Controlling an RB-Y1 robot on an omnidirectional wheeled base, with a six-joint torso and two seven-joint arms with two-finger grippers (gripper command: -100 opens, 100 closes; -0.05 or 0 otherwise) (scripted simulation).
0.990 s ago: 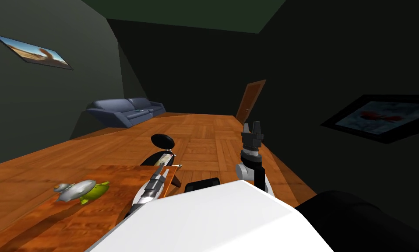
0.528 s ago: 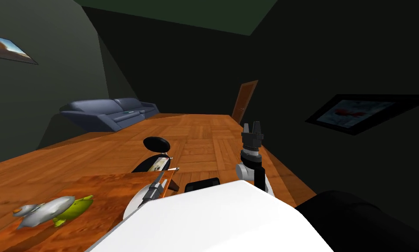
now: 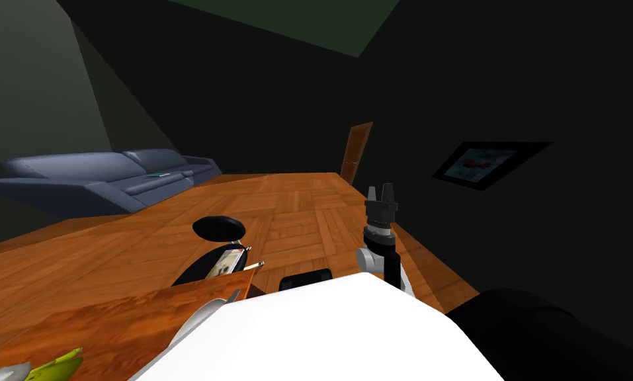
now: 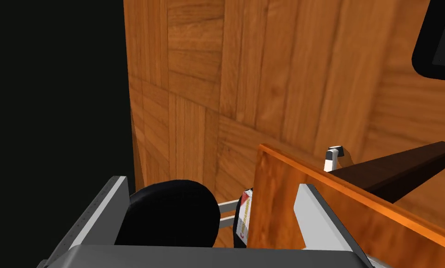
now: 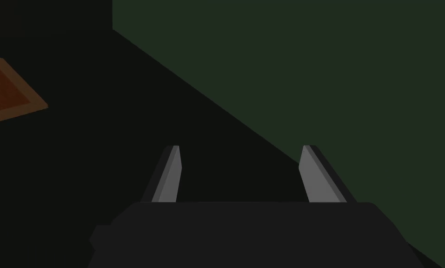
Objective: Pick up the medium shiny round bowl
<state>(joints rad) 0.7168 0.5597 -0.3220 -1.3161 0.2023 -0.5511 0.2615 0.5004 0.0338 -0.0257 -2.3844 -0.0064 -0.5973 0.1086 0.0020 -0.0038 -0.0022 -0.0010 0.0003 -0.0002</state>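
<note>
Turning rightward, my head camera has slid the grey toy bird (image 3: 5, 372), as I judge it, on the orange-brown wooden table (image 3: 110, 324) into its lower-left corner, apart from left gripper (image 4: 212, 182) and right gripper (image 5: 240, 148), both spread wide and empty; approach and grasp of the bowl remain.

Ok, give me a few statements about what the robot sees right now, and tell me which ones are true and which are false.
1. The right gripper has its fingers open. True.
2. The left gripper has its fingers shut. False: they stand open and hold nothing.
3. A blue-grey sofa stands on the wooden floor. True.
4. The door at the far end is white. False: it is brown.
</note>
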